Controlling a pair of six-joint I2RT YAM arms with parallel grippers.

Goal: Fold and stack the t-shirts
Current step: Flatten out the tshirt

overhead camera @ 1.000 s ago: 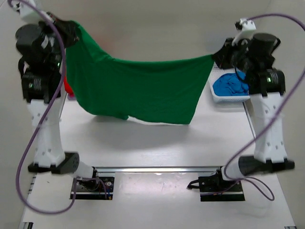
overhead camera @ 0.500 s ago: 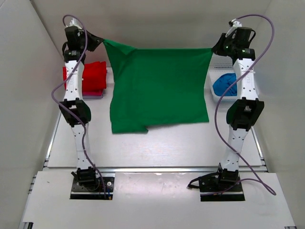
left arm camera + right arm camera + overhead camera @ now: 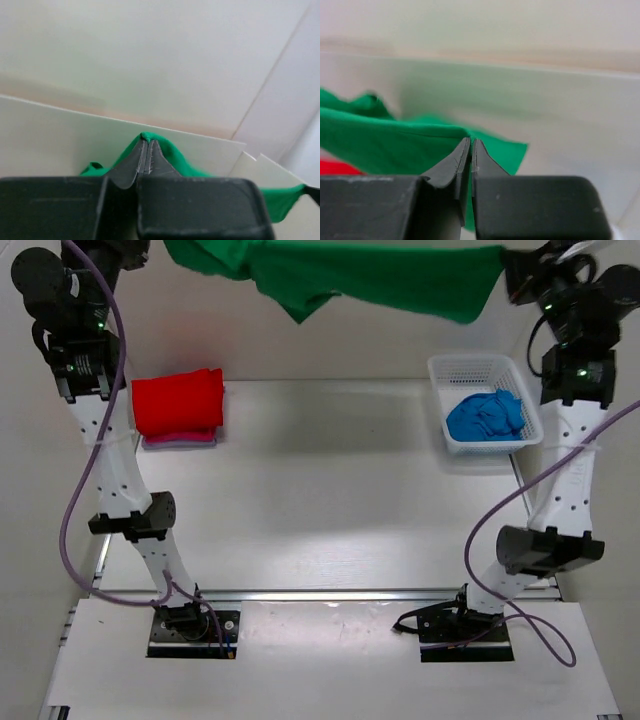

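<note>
The green t-shirt (image 3: 380,275) hangs stretched high in the air across the top of the overhead view, held at both ends. My left gripper (image 3: 147,141) is shut on one corner of the green cloth (image 3: 172,157). My right gripper (image 3: 471,141) is shut on the other end of the green shirt (image 3: 385,145). A folded red t-shirt (image 3: 178,403) lies on a folded pink one (image 3: 180,440) at the table's back left. A crumpled blue t-shirt (image 3: 484,417) lies in the white mesh basket (image 3: 480,368) at the back right.
Both arms are raised high at the far side, the left arm (image 3: 100,410) beside the red stack and the right arm (image 3: 575,420) beside the basket. The white table (image 3: 320,510) has walls on the left, right and back.
Both grippers have swung upward and away with the green shirt. It hung down over the table before; now it is lifted off the table, bunched along the top.
</note>
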